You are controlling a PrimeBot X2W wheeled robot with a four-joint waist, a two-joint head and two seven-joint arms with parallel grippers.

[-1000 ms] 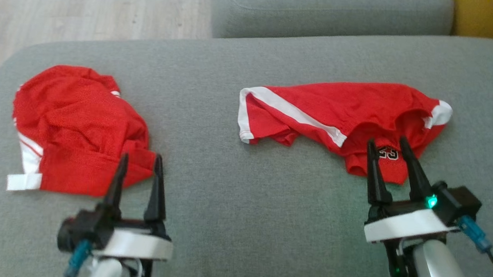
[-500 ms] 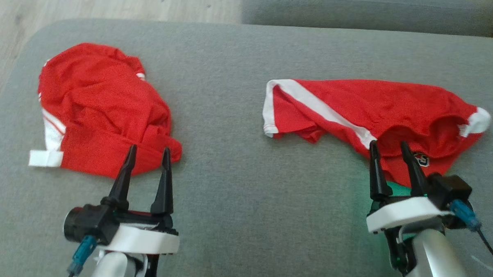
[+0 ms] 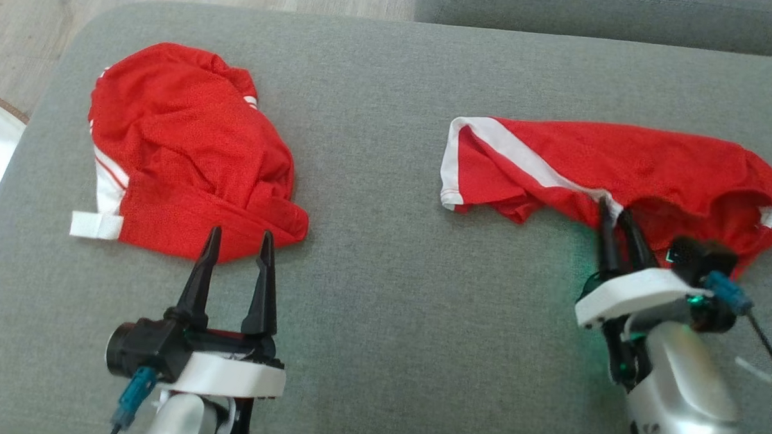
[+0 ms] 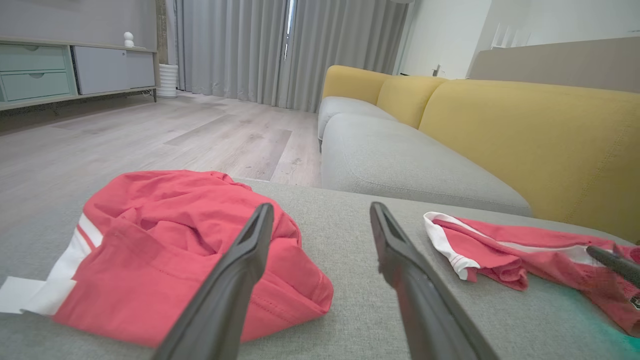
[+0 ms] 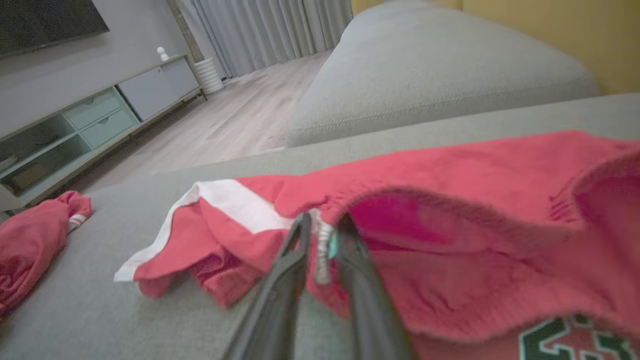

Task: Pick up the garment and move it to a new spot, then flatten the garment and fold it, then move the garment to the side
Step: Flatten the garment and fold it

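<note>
Right claw (image 3: 613, 207) narrowed, pinching garment (image 3: 619, 158); tips half-hidden.

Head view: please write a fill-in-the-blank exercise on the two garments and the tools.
1. The left garment and the right garment are red with ___ trim.
2. The left tool stands ___, holding nothing.
3. The right tool pinches the edge of the ___ garment.
4. Both garments lie on a ___ cushion.

Missing words: white; open; right; grey.
</note>
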